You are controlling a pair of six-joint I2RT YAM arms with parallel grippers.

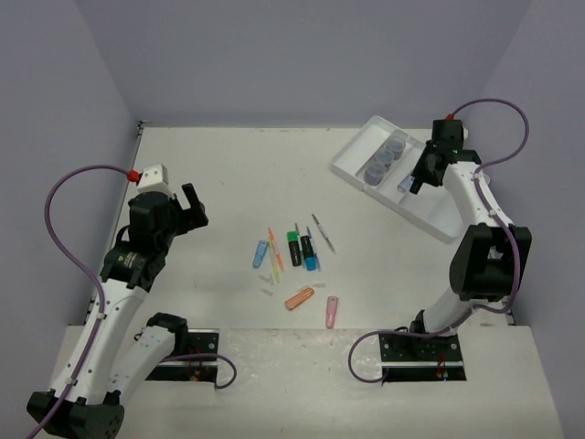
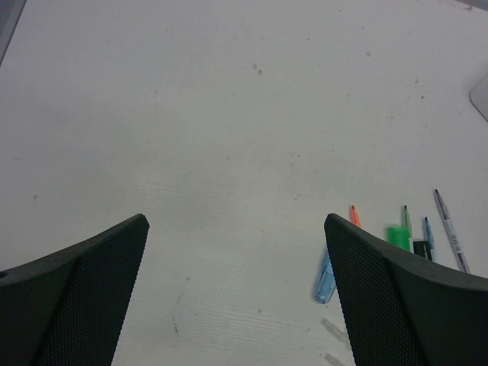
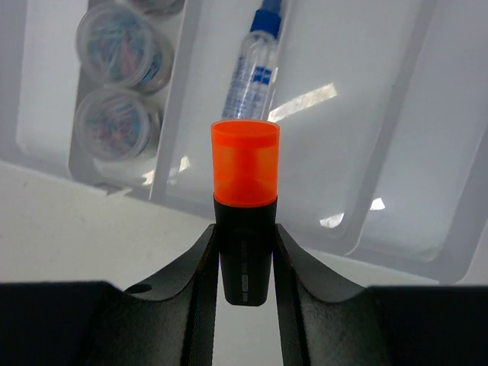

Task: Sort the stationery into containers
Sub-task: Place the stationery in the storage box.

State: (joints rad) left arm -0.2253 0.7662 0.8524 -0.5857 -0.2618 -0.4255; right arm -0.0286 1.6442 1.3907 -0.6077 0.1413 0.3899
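My right gripper [image 1: 417,180] hovers over the white tray [image 1: 441,208], shut on a black highlighter with an orange cap [image 3: 244,191]. The wrist view shows the highlighter standing between the fingers [image 3: 204,267] above a long compartment of the tray [image 3: 427,152]. A blue-capped bottle [image 3: 255,65] lies in that compartment. Three round pots [image 1: 384,157] fill the compartment beside it. Loose stationery lies mid-table: a blue capsule [image 1: 260,253], a green-capped highlighter [image 1: 293,247], a blue-capped highlighter [image 1: 312,257], a thin pen [image 1: 324,233], an orange capsule [image 1: 299,299] and a pink capsule [image 1: 331,311]. My left gripper [image 1: 192,208] hangs open to their left, holding nothing.
In the left wrist view the blue capsule [image 2: 324,282], the green-capped highlighter [image 2: 398,236] and the thin pen [image 2: 450,229] lie by the right one of the open fingers [image 2: 381,297]. Grey walls close the table at the back and both sides.
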